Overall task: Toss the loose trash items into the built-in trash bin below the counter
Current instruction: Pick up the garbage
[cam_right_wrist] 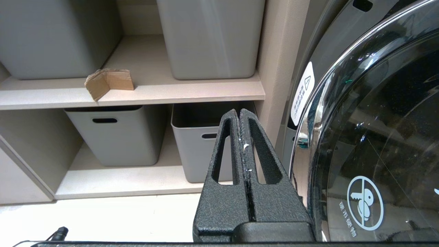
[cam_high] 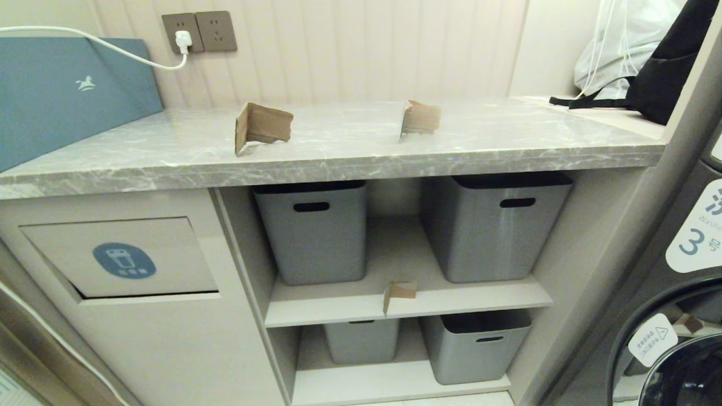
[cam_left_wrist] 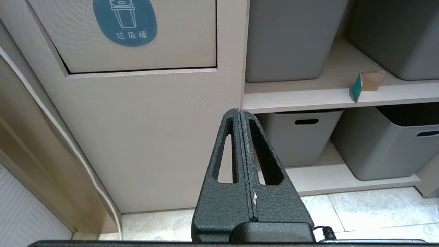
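you're looking at two cardboard scraps standing on the counter [cam_high: 338,152], one left [cam_high: 262,127], one right [cam_high: 420,118], and a third scrap [cam_high: 399,293] sitting on the upper shelf [cam_high: 479,299] between grey tubs [cam_high: 313,231]. the trash bin flap [cam_high: 121,256] is sitting below the counter's left end. your left gripper [cam_left_wrist: 240,113] and right gripper [cam_right_wrist: 239,113] are hanging low before the cabinet, fingers pressed together, holding nothing.

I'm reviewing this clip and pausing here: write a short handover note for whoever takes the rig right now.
Left gripper: shut, empty, low in front of the cabinet.
Right gripper: shut, empty, low beside the washing machine.
Trash: two cardboard scraps on the counter, one on the left and one near the middle; a third scrap on the upper shelf between the grey tubs.
Trash bin flap: closed, under the counter's left end.
Done: nothing binned.
Left: all three scraps.
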Controlling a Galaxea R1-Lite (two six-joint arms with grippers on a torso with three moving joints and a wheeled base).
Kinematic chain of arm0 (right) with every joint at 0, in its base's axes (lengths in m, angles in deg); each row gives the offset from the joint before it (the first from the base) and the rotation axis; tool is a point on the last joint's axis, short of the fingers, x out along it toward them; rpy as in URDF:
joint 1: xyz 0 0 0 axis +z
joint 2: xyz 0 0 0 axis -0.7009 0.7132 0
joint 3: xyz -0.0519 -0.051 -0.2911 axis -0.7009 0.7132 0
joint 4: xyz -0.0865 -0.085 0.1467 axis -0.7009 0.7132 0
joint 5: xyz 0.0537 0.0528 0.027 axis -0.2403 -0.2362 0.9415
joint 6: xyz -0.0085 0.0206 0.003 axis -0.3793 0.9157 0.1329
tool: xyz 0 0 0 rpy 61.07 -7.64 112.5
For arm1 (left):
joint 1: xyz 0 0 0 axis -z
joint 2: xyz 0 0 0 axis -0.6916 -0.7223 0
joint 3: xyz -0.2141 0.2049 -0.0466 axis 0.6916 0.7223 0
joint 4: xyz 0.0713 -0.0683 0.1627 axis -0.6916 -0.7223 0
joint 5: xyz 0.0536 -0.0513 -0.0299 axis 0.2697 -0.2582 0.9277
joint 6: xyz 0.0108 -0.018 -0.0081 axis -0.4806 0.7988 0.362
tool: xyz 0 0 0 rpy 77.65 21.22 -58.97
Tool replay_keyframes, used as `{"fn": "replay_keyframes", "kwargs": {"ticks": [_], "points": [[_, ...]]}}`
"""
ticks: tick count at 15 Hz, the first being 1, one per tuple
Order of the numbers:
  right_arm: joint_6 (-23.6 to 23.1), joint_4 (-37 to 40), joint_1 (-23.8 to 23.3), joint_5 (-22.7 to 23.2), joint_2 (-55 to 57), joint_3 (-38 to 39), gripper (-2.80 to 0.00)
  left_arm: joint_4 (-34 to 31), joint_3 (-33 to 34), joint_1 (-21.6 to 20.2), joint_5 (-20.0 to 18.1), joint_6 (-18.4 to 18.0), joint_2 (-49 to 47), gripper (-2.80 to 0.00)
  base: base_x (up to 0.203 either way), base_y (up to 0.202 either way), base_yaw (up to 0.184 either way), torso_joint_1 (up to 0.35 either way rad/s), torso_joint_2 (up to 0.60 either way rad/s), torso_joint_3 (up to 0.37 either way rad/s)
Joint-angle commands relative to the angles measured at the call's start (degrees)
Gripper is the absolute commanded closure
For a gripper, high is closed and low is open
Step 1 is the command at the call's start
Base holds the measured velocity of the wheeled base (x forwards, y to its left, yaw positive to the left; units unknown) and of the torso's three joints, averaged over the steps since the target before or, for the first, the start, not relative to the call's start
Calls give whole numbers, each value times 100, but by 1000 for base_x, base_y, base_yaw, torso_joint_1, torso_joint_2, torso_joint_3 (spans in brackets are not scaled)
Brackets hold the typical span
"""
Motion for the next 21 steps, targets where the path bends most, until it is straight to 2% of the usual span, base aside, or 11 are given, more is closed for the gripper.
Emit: {"fn": "replay_keyframes", "kwargs": {"ticks": [1, 3, 4, 6, 11, 16, 21], "points": [[-1, 0, 6, 1, -2, 0, 0, -7, 3, 0, 9, -13, -104, 0, 0, 0, 0, 0, 0, 0], [-1, 0, -2, 1, -2, 0, 0, 123, -158, 6, -32, -393, -594, 0, 0, 0, 0, 0, 0, 0], [-1, 0, 0, 1, -2, 0, 0, 355, -304, 32, -182, -650, -938, 0, 0, 0, 0, 0, 0, 0], [-1, 0, -2, 1, -2, 0, 0, 917, -728, 202, -658, -875, -1703, 0, 0, 0, 0, 0, 0, 0], [-1, 0, -2, 1, -2, 0, 0, 1633, -2309, 484, -1023, -984, -3424, 0, 0, 0, 0, 0, 0, 0], [-1, 0, -2, 1, -2, 0, 0, 1685, -3589, 514, -1053, -984, -4511, 0, 0, 0, 0, 0, 0, 0], [-1, 0, -2, 1, -2, 0, 0, 1675, -5638, 511, -1050, -1054, -6351, 0, 0, 0, 0, 0, 0, 0]]}}
